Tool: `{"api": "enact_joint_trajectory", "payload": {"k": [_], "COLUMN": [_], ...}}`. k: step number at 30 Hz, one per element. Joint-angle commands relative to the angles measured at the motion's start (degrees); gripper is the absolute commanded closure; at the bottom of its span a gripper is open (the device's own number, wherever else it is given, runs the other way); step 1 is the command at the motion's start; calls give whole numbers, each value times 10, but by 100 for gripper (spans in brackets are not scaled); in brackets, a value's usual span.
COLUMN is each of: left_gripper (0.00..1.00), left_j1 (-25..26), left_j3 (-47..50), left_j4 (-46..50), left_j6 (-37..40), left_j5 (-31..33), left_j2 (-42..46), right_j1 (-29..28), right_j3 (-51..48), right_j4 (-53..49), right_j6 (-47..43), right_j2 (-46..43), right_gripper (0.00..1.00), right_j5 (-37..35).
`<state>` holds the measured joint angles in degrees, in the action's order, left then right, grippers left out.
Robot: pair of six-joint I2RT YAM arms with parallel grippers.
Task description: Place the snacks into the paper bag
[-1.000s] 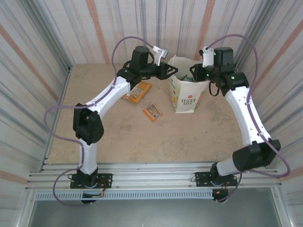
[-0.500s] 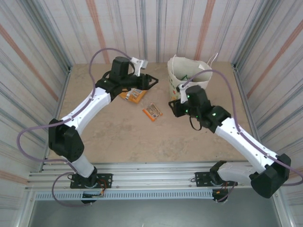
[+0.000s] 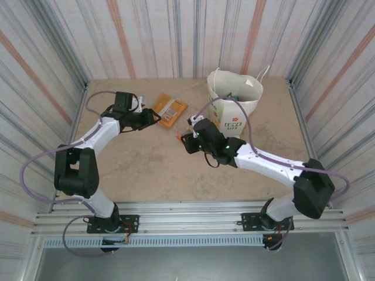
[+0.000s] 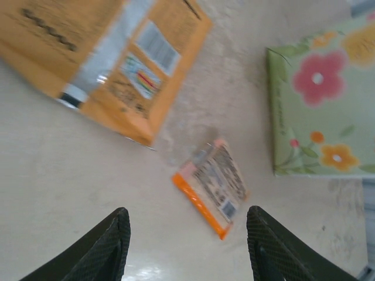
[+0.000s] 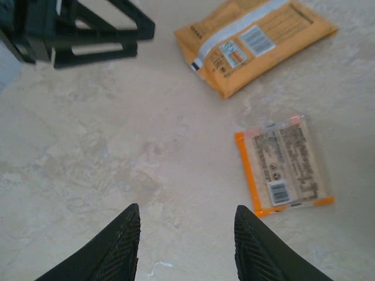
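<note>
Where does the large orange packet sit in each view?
Top external: large orange packet, back of the table, left of the paper bag.
Left wrist: upper left.
Right wrist: top right.
Shared landmark: the small orange-edged packet lying near it in both wrist views.

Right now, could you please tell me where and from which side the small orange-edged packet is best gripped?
Across its narrow width, near the middle, coming straight down. The small packet lies flat on the table with no edge raised, so a top pinch on its two long edges seems best. The right gripper, open, hangs nearest.
</note>
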<state>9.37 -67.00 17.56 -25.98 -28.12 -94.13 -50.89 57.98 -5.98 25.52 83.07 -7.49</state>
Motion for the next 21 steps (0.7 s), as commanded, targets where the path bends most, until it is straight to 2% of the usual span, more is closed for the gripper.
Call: {"api": "enact_joint_trajectory", "payload": {"k": [1,4,9,21], "left_gripper": [43,43,41,36], "left_j1": [-30,-50,-56,-63], "left_j3": [-16,-62,-167,-343], "left_j4": [3,32,101,153], "left_j6": [8,46,153,233], "left_j5": [11,13,29,15], "left_j2": [-30,-74,-157,-327], "right_j1": [-9,-14,-21,-12], "right_j3": [33,57,82,130], "right_j4": [33,34,47,25], "right_j6": [19,7,-23,-60], "right_j2": [34,61,92,139], "right_gripper": [54,54,54,53], "right_j5": [8,21,33,76]}}
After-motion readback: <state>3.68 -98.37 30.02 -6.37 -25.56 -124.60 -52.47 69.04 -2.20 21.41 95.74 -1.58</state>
